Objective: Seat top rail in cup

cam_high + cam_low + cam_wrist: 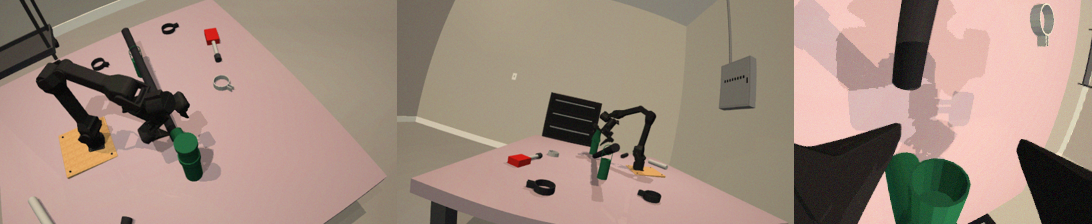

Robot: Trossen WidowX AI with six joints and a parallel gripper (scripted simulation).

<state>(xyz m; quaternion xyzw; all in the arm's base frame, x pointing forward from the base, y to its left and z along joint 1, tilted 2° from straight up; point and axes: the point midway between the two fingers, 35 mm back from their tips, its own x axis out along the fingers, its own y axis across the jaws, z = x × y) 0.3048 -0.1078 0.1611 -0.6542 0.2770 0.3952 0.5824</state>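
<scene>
Table: pink (pixel 268 133) (pixel 492 190) (pixel 1004 65).
Hand: gripper (pixel 178 121) (pixel 960 137) wide open, nothing held.
Rail (pixel 143 69) (pixel 607 150) (pixel 914 40): beyond fingertips, prob. stiff; grip nr. cut end.

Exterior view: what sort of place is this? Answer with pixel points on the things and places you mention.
Probably a utility or workshop room: a grey breaker-style panel (pixel 736 83) with conduit (pixel 729 31) on the wall, and a robot arm bolted to a board (pixel 74 161) (pixel 654 172) on a pink table (pixel 268 142) (pixel 492 186).

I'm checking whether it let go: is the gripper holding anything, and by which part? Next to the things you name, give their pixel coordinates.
Nothing is held; the gripper (pixel 960 137) is open, its fingers apart.
</scene>
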